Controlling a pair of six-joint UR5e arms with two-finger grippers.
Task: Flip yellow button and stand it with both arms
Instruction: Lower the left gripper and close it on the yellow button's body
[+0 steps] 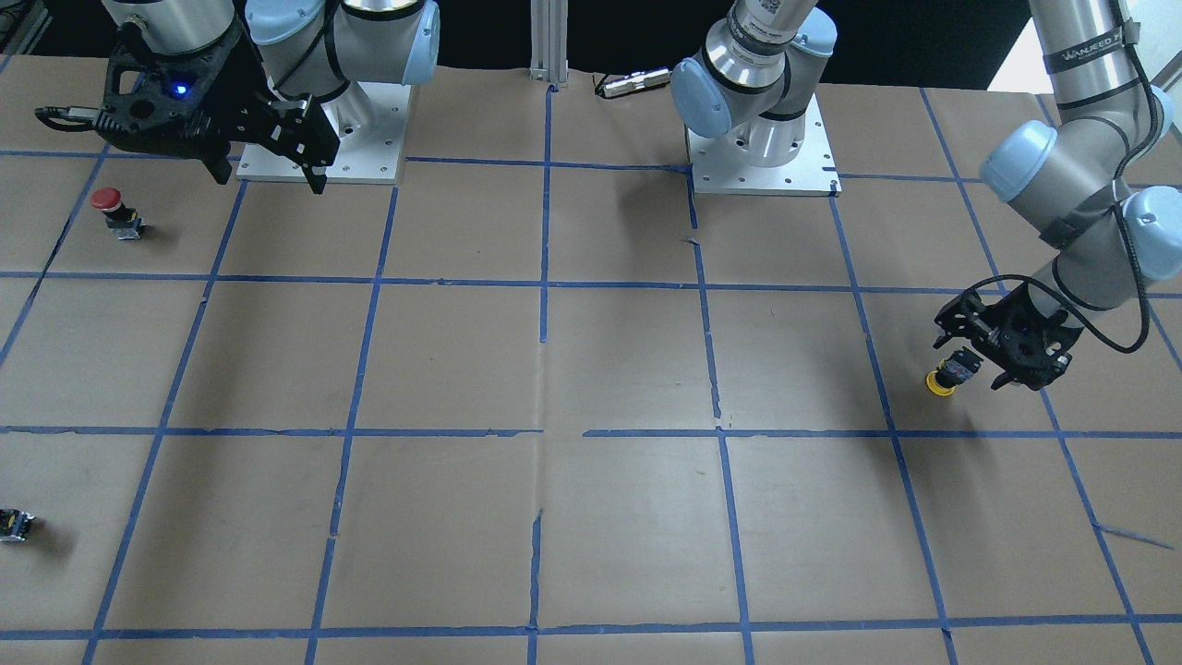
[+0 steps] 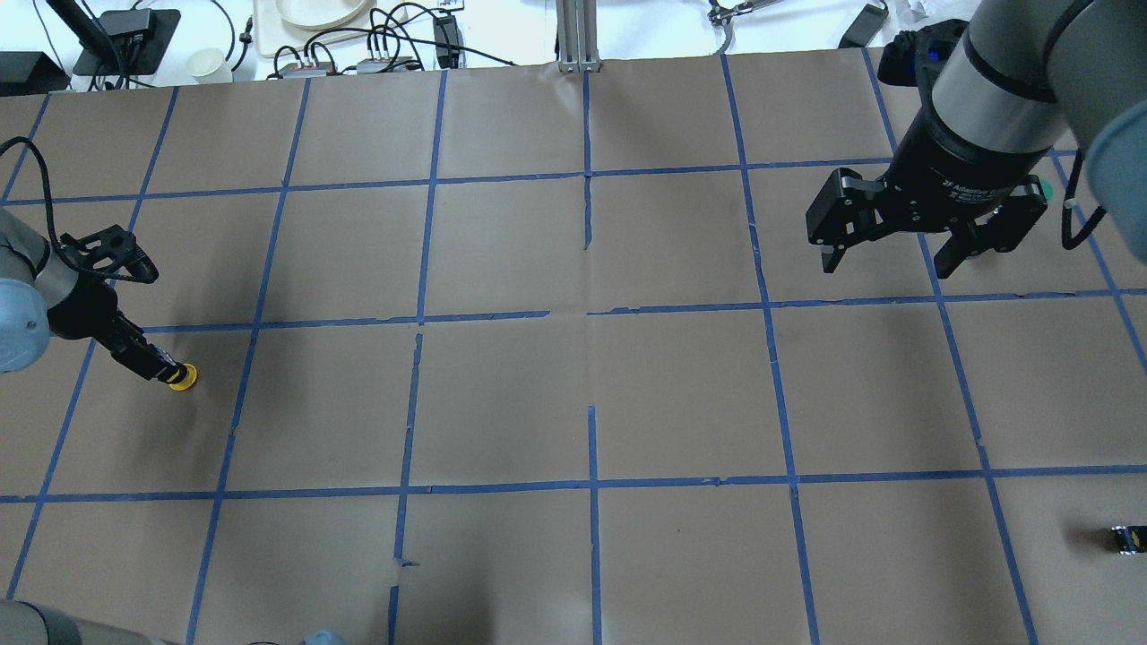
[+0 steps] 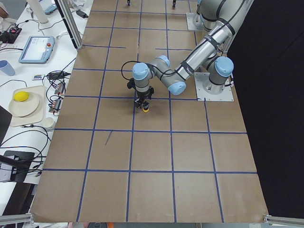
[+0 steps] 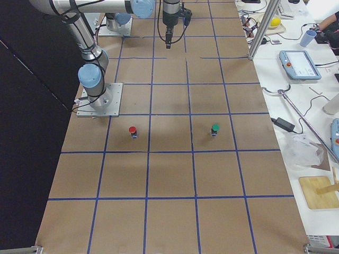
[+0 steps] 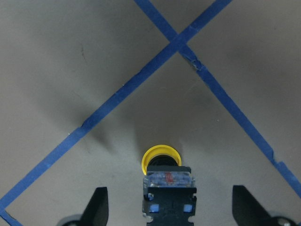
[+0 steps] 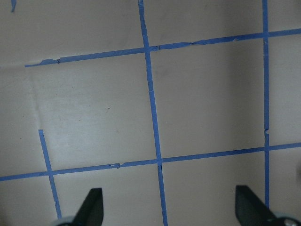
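Observation:
The yellow button (image 1: 942, 380) stands upside down on the brown paper, with its yellow cap pointing away from my left gripper (image 1: 974, 353). In the left wrist view its black and grey base (image 5: 167, 195) sits between the two spread fingers (image 5: 99, 207), which do not touch it. The left gripper is open and low over the table; it also shows in the overhead view (image 2: 152, 358) beside the yellow cap (image 2: 183, 377). My right gripper (image 1: 270, 180) is open and empty, held high near its base on the far side of the table (image 2: 887, 266).
A red-capped button (image 1: 111, 208) stands near the right arm's base. A green-capped button (image 4: 215, 128) stands beside it. Blue tape lines grid the paper.

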